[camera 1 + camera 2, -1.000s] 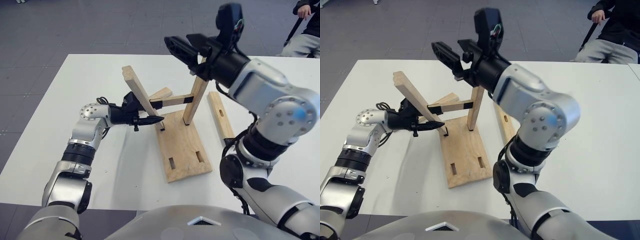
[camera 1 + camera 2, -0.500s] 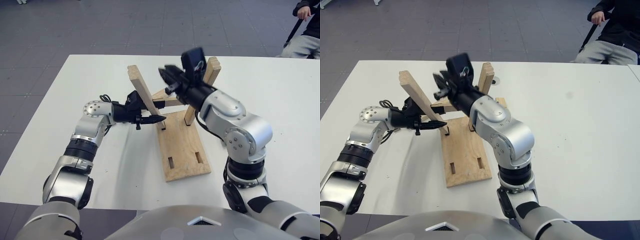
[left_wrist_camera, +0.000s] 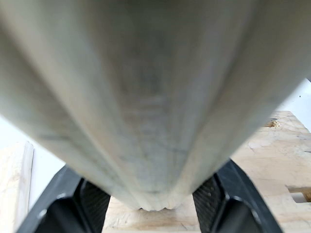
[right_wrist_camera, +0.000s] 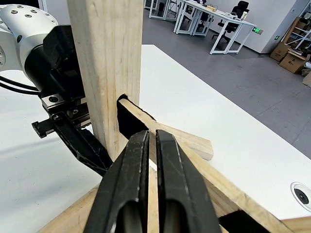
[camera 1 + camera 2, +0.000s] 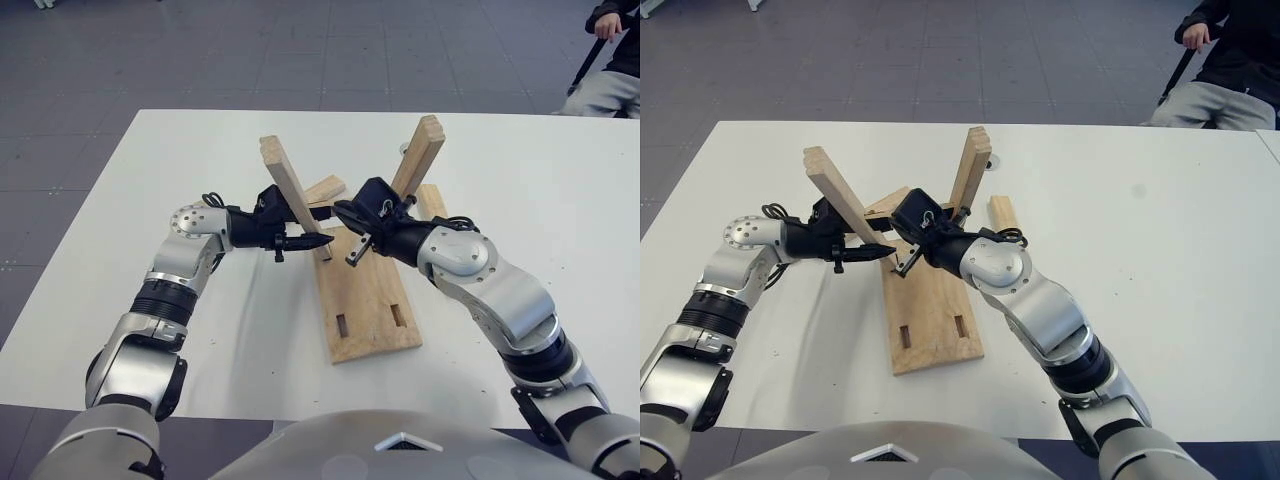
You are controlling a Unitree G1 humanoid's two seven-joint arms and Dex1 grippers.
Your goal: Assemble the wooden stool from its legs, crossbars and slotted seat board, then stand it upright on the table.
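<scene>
1. Head views: seat board point(image 5: 368, 300) flat on table point(image 5: 130, 220); left leg point(image 5: 283, 185) tilted up from it; left gripper point(image 5: 308, 241) clamped on that leg.
2. Left wrist view: left leg point(image 3: 146, 97) squeezed between fingers point(image 3: 92, 204).
3. Right wrist view: right gripper point(image 4: 151, 135) pinched narrow, empty, over crossbar point(image 4: 214, 191).

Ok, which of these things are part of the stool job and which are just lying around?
For the job: seat board, left leg in the left pincer, right leg, crossbar near the right pincer, loose leg, loose piece behind the legs.
Just there: white table, its round cable port.
</scene>
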